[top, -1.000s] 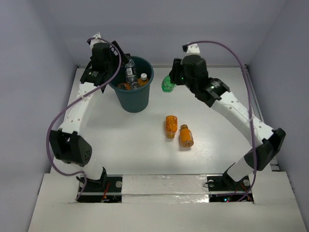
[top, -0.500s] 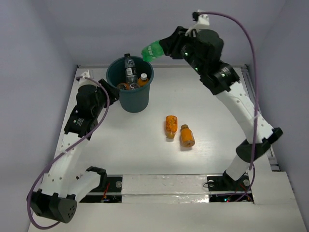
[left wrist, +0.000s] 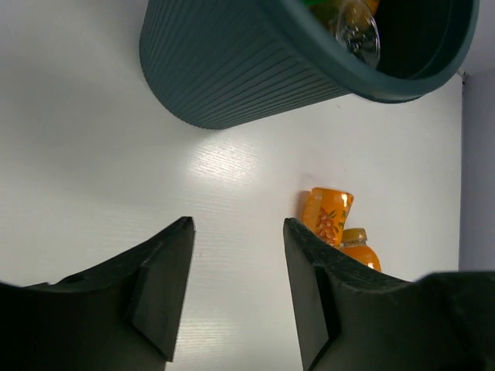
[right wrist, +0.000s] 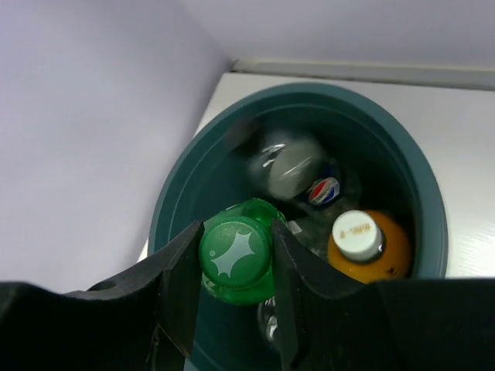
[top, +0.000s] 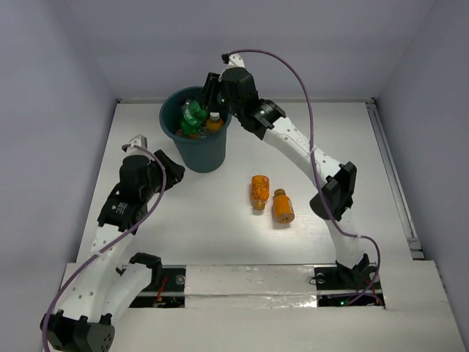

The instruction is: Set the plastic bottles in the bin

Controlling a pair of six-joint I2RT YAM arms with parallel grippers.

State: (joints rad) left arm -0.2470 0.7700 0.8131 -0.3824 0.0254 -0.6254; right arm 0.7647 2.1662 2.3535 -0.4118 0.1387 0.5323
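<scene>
The dark teal bin [top: 199, 150] stands at the back left of the table; it also shows in the right wrist view [right wrist: 421, 193] and the left wrist view [left wrist: 232, 69]. My right gripper [right wrist: 236, 255] is shut on the green bottle [right wrist: 236, 259] by its cap and holds it inside the bin's mouth, also seen from above [top: 192, 116]. In the bin are an orange bottle [right wrist: 362, 243] and clear bottles [right wrist: 286, 162]. Two orange bottles [top: 259, 191] [top: 282, 206] lie on the table to the right of the bin. My left gripper [left wrist: 236, 290] is open and empty, low, left of the bin.
Grey walls close the table at the back and sides. The right arm [top: 300, 150] stretches from the front right across the table to the bin, passing to the right of and behind the two lying orange bottles. A raised ledge [top: 242, 282] runs along the front edge.
My right gripper has carried the green bottle through the air from the right of the bin left into the bin's mouth. My left arm has drawn back from the bin toward the front left.
</scene>
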